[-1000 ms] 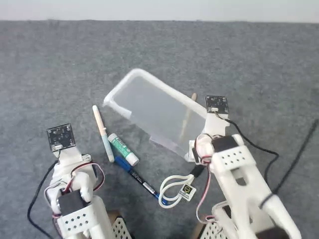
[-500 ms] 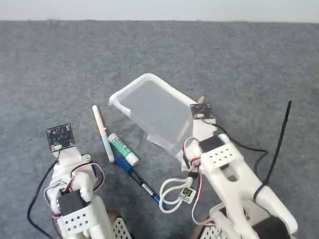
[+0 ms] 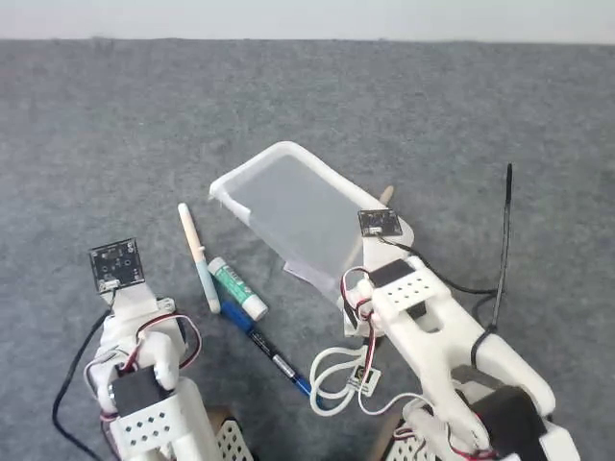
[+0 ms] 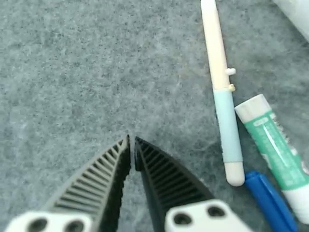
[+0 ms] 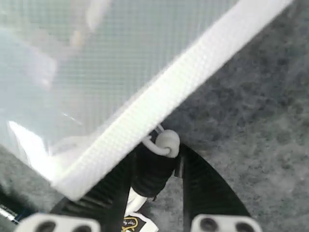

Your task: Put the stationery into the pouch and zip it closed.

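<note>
Pen (image 3: 197, 254) and glue stick (image 3: 237, 288) (adjacent) lie left of pouch (image 3: 298, 216).

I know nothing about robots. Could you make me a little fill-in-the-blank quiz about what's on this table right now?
The left hand, over the grey surface, is ____ and holds nothing. The right hand is partly open around the zip pull of the see-through ____. The cream pen, glue stick and blue pen all lie ____ it.
Missing words: shut; pouch; outside.
</note>
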`<action>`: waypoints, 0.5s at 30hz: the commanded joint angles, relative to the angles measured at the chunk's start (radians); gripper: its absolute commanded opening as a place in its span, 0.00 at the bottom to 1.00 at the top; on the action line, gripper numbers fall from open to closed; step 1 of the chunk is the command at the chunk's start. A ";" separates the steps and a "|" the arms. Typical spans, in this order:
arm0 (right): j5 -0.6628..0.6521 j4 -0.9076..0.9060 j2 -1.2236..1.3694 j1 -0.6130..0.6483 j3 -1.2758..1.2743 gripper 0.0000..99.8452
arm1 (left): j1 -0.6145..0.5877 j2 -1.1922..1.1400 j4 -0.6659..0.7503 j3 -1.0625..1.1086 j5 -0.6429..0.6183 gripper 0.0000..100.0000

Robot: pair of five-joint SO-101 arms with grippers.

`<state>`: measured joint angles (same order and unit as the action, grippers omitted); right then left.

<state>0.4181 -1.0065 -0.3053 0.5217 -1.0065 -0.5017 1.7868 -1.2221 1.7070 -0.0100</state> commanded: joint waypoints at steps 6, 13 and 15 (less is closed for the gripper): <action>-0.046 -0.027 -0.111 0.005 0.020 0.01 | -0.006 0.014 0.031 -0.021 0.006 0.01; -0.163 -0.090 -0.394 0.007 0.021 0.01 | -0.003 0.014 0.031 -0.021 0.006 0.01; -0.215 -0.090 -0.470 0.012 0.021 0.01 | -0.002 0.014 0.029 -0.021 0.006 0.01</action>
<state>0.2770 -1.0848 -0.6337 0.5232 -1.0081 -0.5017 1.7868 -1.2221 1.7070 -0.0100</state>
